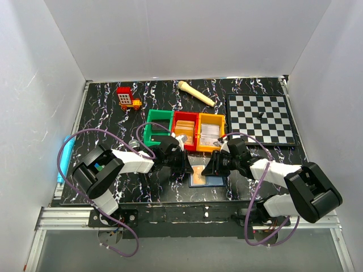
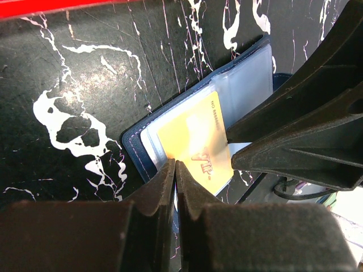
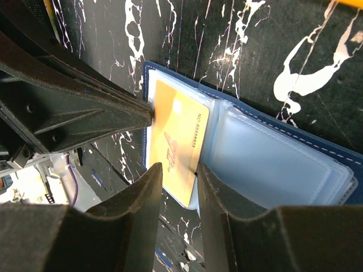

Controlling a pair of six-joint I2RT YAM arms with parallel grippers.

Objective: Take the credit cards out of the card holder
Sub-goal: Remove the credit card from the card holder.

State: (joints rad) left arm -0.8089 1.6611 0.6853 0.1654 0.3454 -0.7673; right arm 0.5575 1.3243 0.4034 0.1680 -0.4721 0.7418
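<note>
The card holder lies open on the table near the front edge, dark navy outside with blue-grey clear sleeves inside. A yellow card sticks partly out of one sleeve; it also shows in the left wrist view. My left gripper is shut, its tips down on the holder's edge beside the card. Whether it pinches a sleeve edge I cannot tell. My right gripper is narrowly open, its fingertips at the yellow card's free end.
Green, red and orange bins stand just behind the holder, with cards in the red and orange ones. A chessboard lies at the back right. A red toy and a wooden stick lie at the back.
</note>
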